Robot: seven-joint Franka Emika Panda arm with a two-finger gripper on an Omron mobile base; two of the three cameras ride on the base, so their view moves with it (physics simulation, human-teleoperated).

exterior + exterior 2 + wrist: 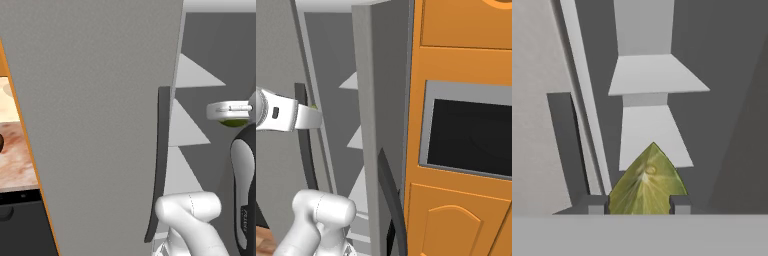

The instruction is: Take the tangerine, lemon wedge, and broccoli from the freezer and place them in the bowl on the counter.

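We see the lemon wedge (pixel 646 184) clamped between our tool's (pixel 639 204) tips, in front of the open freezer's (pixel 727 100) pale shelves (pixel 657 75). The door (pixel 95 125) stands just left; the freezer's dark grey inner wall lies right.

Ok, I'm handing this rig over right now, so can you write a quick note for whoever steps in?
Gripper: in front of the open freezer, fingers on either side of the lemon wedge; a firm grip cannot be confirmed.
Lemon wedge: between the fingertips, in front of the pale inner shelves.
Counter: off to the left of the freezer door.
Done: wedge reached.
Left: carry the wedge to the bowl; tangerine and broccoli unconfirmed.
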